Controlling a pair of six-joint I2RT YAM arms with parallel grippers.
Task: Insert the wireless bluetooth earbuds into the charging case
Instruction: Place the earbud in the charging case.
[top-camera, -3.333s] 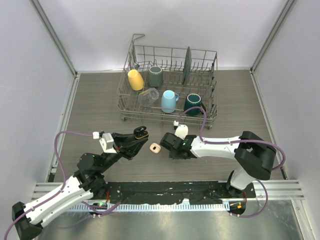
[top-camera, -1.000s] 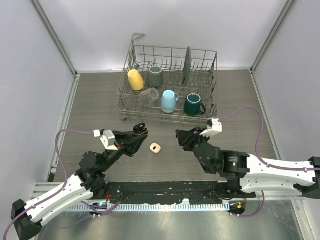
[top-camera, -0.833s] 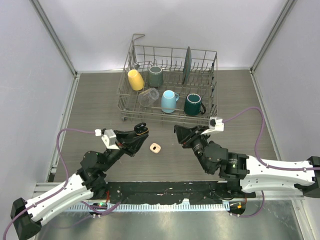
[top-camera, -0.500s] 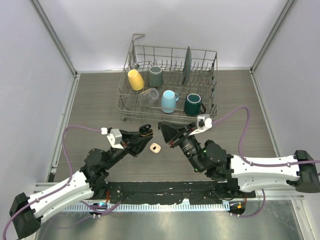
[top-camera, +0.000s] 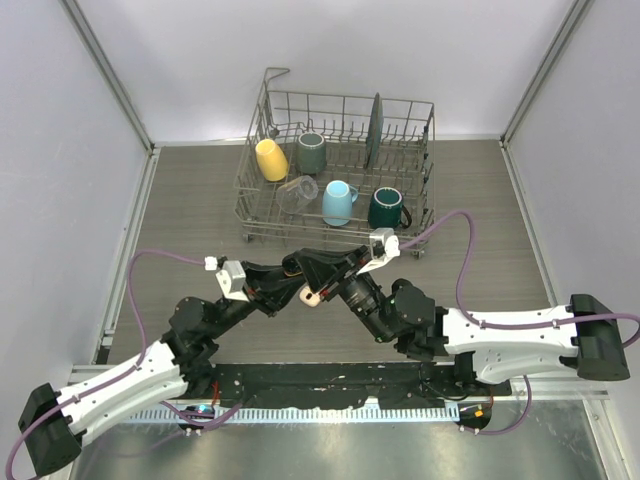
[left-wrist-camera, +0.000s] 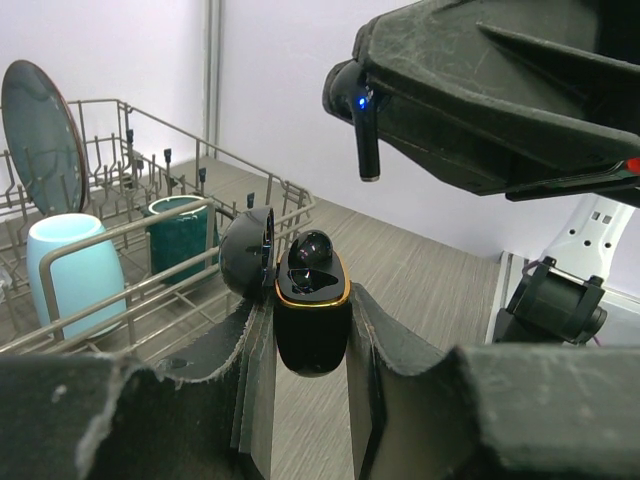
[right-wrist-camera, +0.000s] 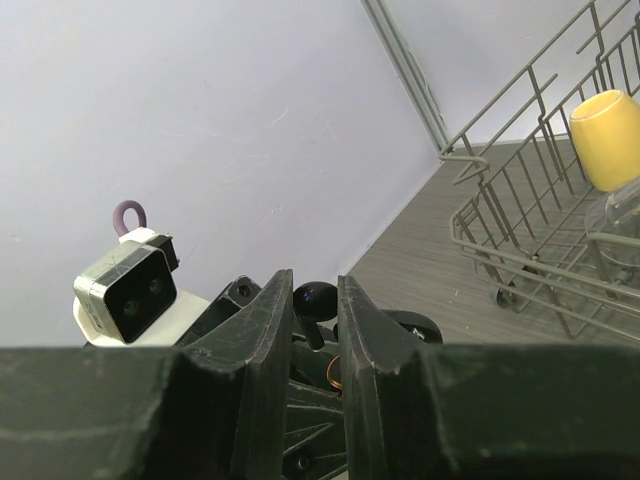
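Black earbud (left-wrist-camera: 362, 120): glossy, stemmed, blue light lit. Pinched in right pincer (right-wrist-camera: 309, 288) at upper centre of left wrist view, just above charging case (left-wrist-camera: 312, 335), not yet in.
Case: rounded glossy black, gold rim, lid (left-wrist-camera: 248, 255) hinged open, second bud (left-wrist-camera: 312, 248) already seated. Clamped in left pincer (left-wrist-camera: 310, 305).
Likely one insertion left.

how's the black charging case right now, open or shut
Open. The charging case has its lid swung back, baring a black earbud seated inside.
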